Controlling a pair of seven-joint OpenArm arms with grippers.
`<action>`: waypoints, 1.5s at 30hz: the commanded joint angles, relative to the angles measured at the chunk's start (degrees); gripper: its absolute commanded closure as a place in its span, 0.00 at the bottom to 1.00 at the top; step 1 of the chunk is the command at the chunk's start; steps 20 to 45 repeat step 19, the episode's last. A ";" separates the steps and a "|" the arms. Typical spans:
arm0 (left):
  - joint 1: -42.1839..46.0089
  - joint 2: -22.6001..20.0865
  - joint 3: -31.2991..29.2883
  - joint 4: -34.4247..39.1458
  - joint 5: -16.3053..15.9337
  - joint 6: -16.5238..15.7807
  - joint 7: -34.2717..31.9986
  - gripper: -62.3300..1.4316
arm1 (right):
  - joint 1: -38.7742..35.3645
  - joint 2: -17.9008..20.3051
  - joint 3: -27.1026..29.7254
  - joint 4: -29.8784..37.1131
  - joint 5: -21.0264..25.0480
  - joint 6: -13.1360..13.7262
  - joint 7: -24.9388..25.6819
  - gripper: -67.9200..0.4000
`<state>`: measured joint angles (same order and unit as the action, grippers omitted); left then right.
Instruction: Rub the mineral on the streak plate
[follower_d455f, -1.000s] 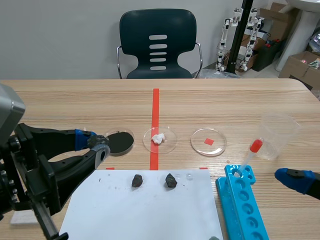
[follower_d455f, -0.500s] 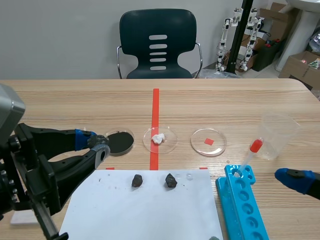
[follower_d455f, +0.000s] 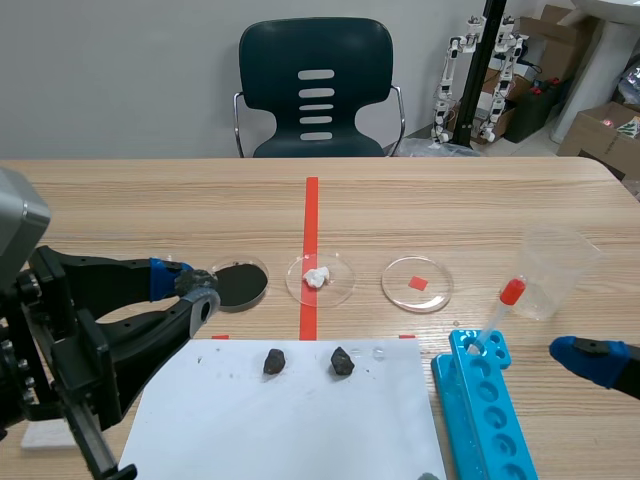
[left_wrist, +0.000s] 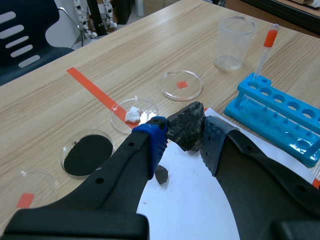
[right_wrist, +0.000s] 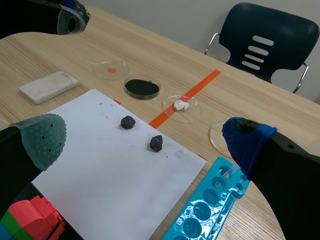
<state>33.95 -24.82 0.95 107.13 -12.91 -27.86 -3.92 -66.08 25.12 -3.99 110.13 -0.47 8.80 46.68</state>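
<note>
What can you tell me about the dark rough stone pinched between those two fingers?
The dark rough stone is charcoal grey and angular, matte like raw mineral. The left gripper is shut on it, a blue pad pressing one side, a grey pad the other. It is held up off the wooden table, touching nothing else; a smaller dark stone lies on white paper under it.

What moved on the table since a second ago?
Nothing visibly moved. The left gripper stays shut on the dark mineral, the right gripper stays open, and the two small rocks still lie on the white paper.
</note>
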 joint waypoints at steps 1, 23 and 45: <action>-0.15 -0.13 -0.07 0.61 -0.74 0.20 -0.98 0.82 | 0.22 0.26 0.15 0.66 0.66 -0.02 1.03 0.00; -0.13 -0.13 -0.07 0.61 -0.90 0.20 -0.52 0.82 | 0.22 0.26 0.15 0.66 0.66 -0.02 1.03 0.00; -0.13 -0.13 -0.07 0.61 -0.90 0.20 -0.52 0.82 | 0.22 0.26 0.15 0.66 0.66 -0.02 1.03 0.00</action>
